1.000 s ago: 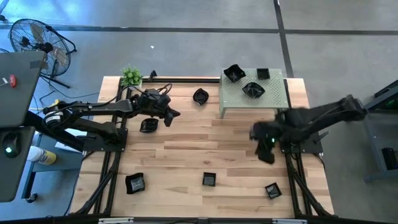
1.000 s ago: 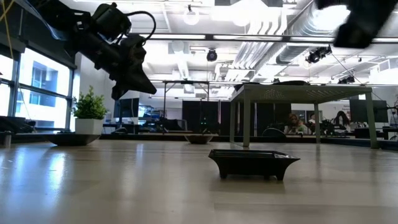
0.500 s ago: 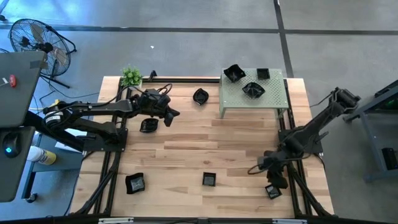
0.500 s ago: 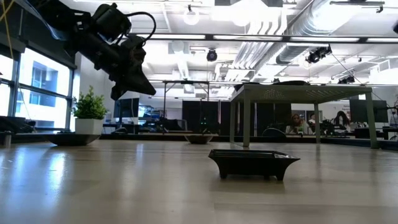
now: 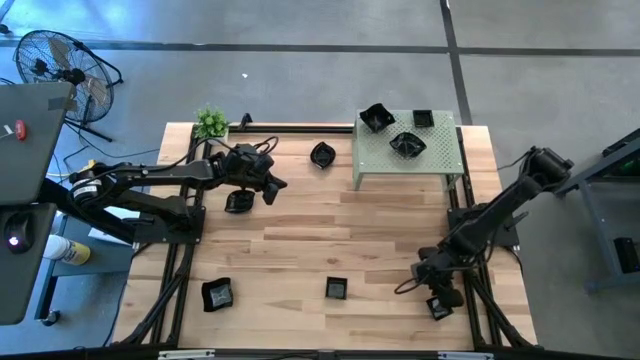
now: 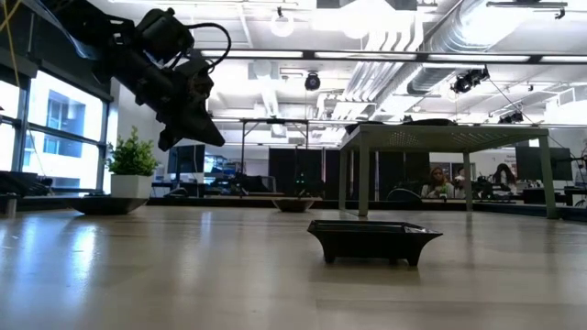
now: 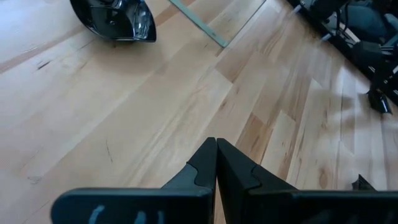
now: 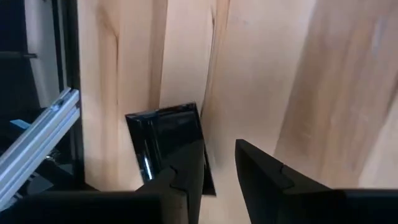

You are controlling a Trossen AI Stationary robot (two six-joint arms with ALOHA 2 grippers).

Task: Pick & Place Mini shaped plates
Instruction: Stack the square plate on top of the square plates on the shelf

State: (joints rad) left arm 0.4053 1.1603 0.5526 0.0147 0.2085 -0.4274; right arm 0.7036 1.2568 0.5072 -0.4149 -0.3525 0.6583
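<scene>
Plates are scattered all over the wooden table [image 5: 300, 240]. Three mini shaped plates sit on top of the pale green perforated stand [image 5: 437, 160] at about 1 o'clock: a wavy one [image 5: 376, 118], a small square one [image 5: 423, 119] and another wavy one [image 5: 407, 144]. One more wavy plate [image 5: 322, 155] sits on the wood just beside the stand, around 12 o'clock.

Left gripper [image 5: 273, 187] hovers above the table at roughly 10 o'clock, fingers pressed together with nothing between them, near a dark plate [image 5: 239, 202] that lies on the wood. Its wrist camera shows the closed fingertips [image 7: 216, 163] over bare planks, with a glossy wavy plate [image 7: 114, 17] farther off.

Right gripper [image 5: 437, 296] is down low at about 5 o'clock, right over a square plate [image 5: 438, 307] by the table's edge. In its wrist view the fingers [image 8: 186, 174] are parted, with the square plate [image 8: 166, 143] partly behind one of them; can't tell if they touch.

Two more along the 6 o'clock edge: a square plate [image 5: 336, 289] and a bigger one [image 5: 217, 294] toward 7. Small potted plant [image 5: 210, 122] sits at 11.
</scene>
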